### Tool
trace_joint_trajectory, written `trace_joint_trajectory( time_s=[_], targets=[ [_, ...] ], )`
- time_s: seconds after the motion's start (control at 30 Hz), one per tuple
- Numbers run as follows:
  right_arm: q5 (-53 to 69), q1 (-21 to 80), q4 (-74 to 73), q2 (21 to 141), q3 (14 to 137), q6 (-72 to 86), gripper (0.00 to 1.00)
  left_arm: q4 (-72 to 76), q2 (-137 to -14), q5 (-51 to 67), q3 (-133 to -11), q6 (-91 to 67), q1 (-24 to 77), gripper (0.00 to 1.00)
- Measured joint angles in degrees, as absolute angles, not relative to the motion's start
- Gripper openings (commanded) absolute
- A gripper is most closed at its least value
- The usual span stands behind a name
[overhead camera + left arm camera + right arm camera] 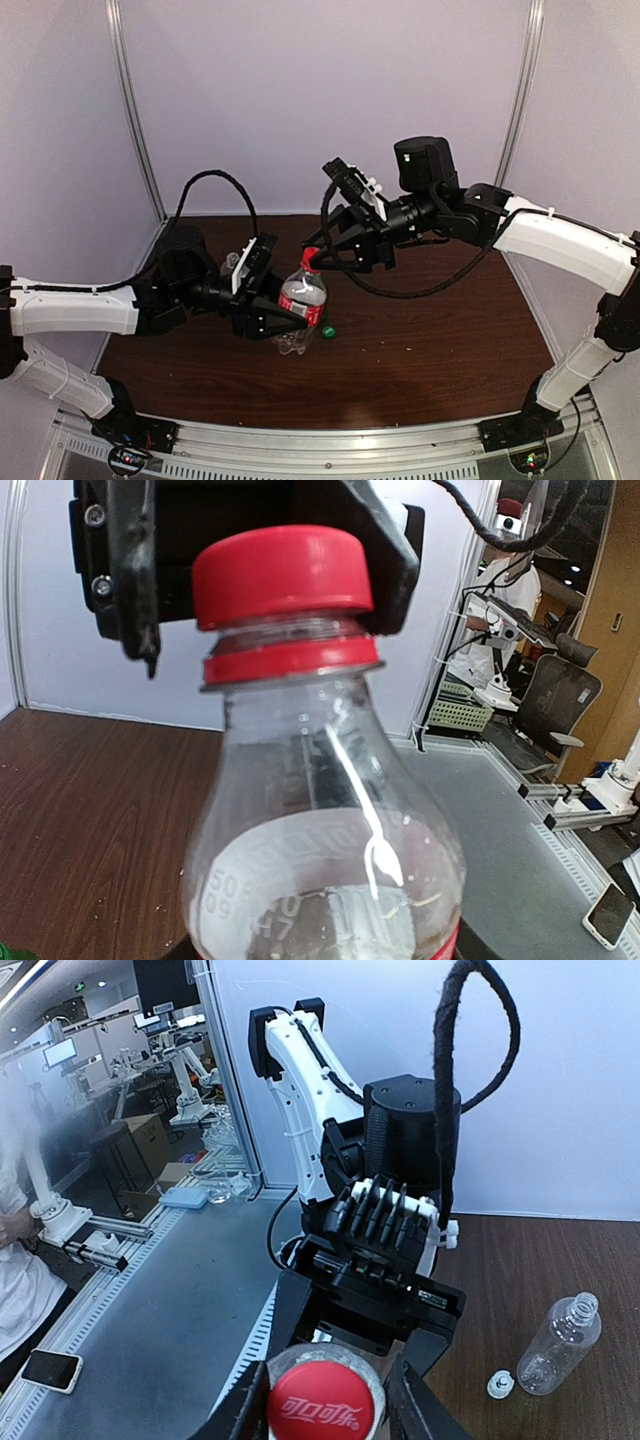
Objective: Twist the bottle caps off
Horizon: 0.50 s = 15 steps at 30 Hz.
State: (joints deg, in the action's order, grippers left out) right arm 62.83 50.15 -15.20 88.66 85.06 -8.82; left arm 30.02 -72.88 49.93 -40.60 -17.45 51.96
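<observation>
Pale lavender walls far and both sides, metal corner posts, dark wood table. Beyond the enclosure, lit lab: black office chair, green crate, cardboard box, phone on grey surface.

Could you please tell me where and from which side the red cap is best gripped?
Grip the red cap across its side wall, coming in nearly level from the right. The bottle is held roughly upright in the left gripper, so the cap faces up, and its round wall offers two fingers opposite sides.
</observation>
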Motion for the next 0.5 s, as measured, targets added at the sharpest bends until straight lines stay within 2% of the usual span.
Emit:
trace_joint_trajectory(
  time_s=[0.5],
  targets=[
    [54.5,50.1,-13.3,86.4,82.5,-2.1,0.76,28.6,-72.5,43.2,-40.9,-15.0,52.2,0.29]
  ],
)
